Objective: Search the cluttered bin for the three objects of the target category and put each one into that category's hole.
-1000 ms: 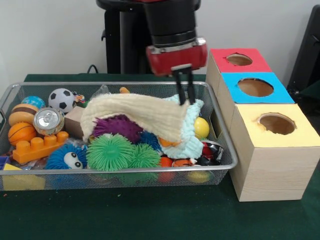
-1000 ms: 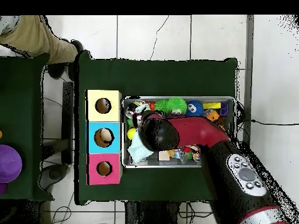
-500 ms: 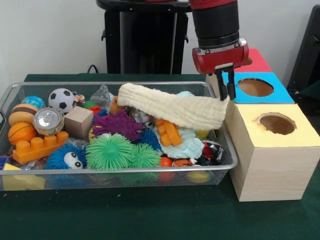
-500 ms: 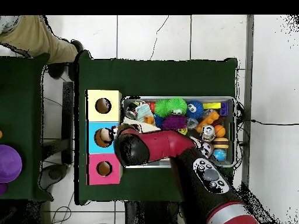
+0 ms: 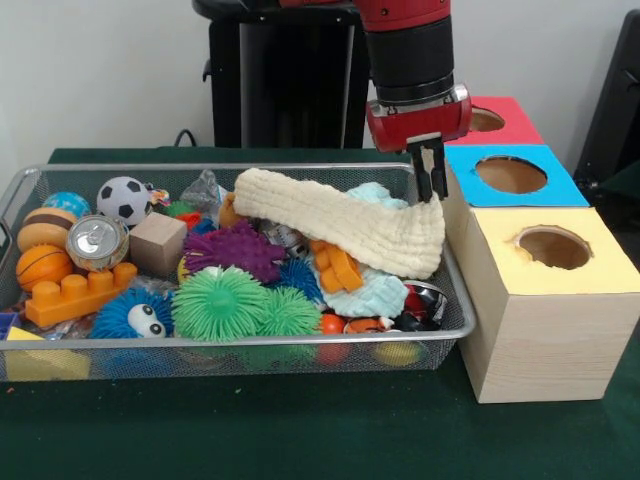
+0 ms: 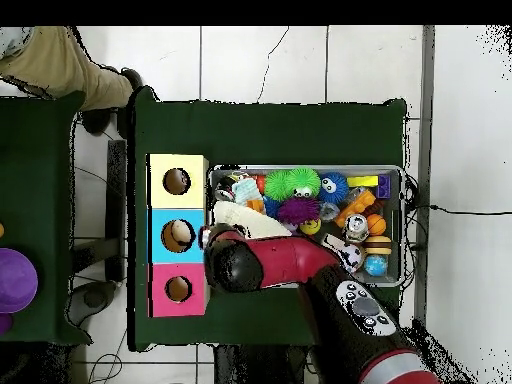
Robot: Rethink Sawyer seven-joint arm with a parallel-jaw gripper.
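The cream cloth (image 5: 340, 225) hangs by one corner, draped across the toys at the wire bin (image 5: 455, 325) end nearest the blue box (image 5: 512, 175). The gripper (image 5: 432, 185) pinches that corner, pressed together just beside the blue box. Risk: most of the cloth lies in the bin, so it may snag on the orange block (image 5: 337, 265) or slip free.

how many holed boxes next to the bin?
3: red box at the far end, blue box in the middle, yellow box nearest the camera. None look hidden.
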